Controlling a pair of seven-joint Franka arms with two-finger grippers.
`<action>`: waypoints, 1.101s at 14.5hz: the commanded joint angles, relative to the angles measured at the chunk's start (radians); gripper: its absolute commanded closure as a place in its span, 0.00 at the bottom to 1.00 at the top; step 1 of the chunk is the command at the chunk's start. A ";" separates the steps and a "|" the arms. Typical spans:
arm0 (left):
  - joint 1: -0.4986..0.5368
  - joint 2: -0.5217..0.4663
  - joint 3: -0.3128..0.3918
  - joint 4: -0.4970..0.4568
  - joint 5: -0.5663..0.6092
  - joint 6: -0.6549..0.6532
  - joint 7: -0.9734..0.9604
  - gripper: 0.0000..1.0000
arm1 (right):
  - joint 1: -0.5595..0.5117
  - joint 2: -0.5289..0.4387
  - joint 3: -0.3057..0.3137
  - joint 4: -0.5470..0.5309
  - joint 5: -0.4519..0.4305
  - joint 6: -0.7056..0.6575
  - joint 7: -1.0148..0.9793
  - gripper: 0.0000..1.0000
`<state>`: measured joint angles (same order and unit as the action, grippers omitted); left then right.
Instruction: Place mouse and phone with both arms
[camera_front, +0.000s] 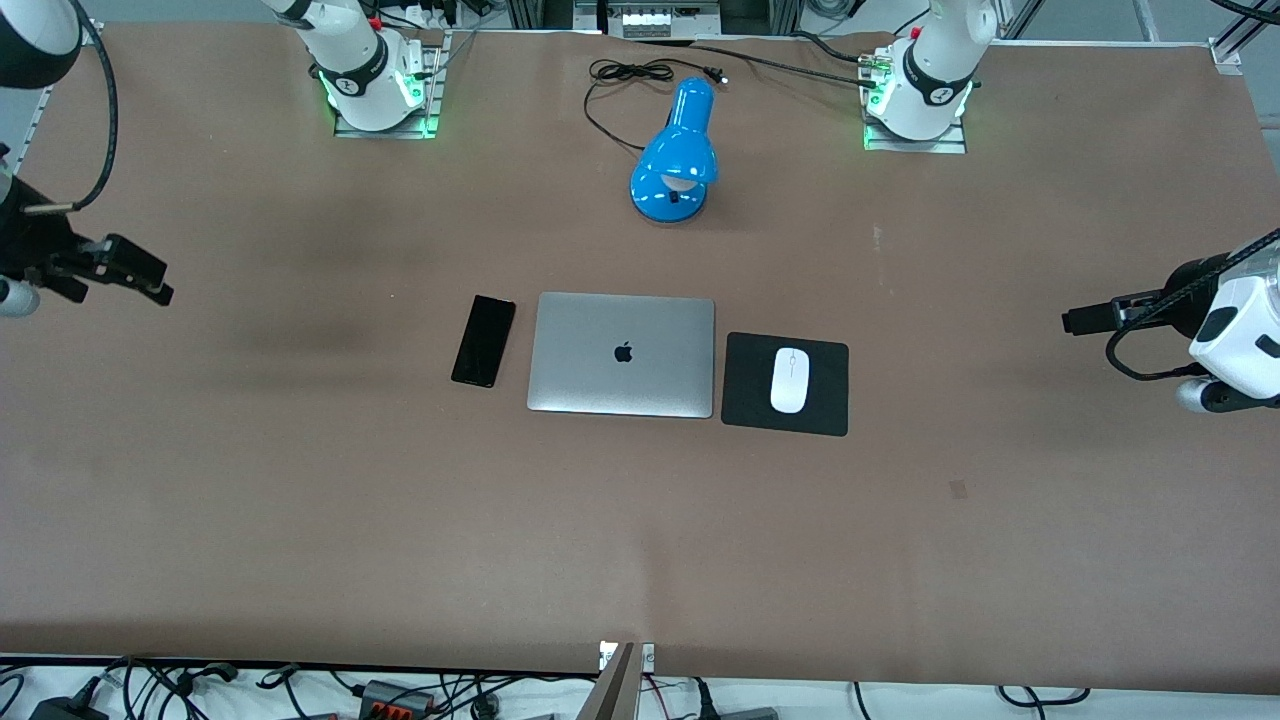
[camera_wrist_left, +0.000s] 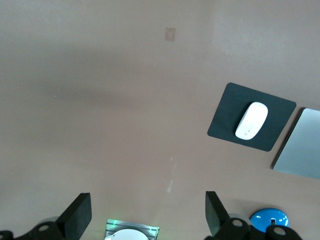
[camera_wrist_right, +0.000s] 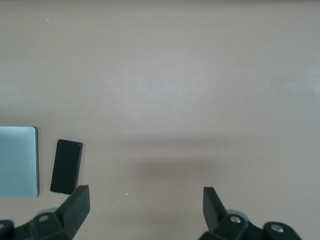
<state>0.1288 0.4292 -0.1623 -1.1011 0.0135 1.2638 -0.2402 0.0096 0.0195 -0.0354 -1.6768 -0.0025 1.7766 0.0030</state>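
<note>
Both end effectors hang released and empty: left end effector and right end effector over bare counter at their own ends. The mouse rests on its pad; the phone lies flat just beside the laptop. That slim, glossy phone could slip from the fingers or get pushed into the laptop.

Light: even, bright, from overhead.
Shadows: soft dark smear on the table beside the phone, toward the right arm's end.
Glare: pale sheen on the laptop lid.
Focus: front view sharp; wrist views slightly soft.

mouse on pad, beside laptop
</note>
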 joint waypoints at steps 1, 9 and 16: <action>-0.009 -0.033 0.036 0.023 0.025 -0.021 -0.002 0.00 | -0.003 -0.049 0.003 -0.054 -0.013 0.018 -0.015 0.00; -0.049 -0.299 0.132 -0.370 -0.021 0.167 0.171 0.00 | -0.007 -0.047 -0.012 -0.020 -0.002 -0.042 -0.021 0.00; -0.035 -0.452 0.124 -0.533 -0.020 0.286 0.171 0.00 | -0.002 -0.049 -0.015 -0.017 -0.011 -0.051 -0.025 0.00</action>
<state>0.0954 0.0299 -0.0350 -1.6083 -0.0021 1.5243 -0.0949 0.0100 -0.0128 -0.0511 -1.6940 -0.0027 1.7418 -0.0063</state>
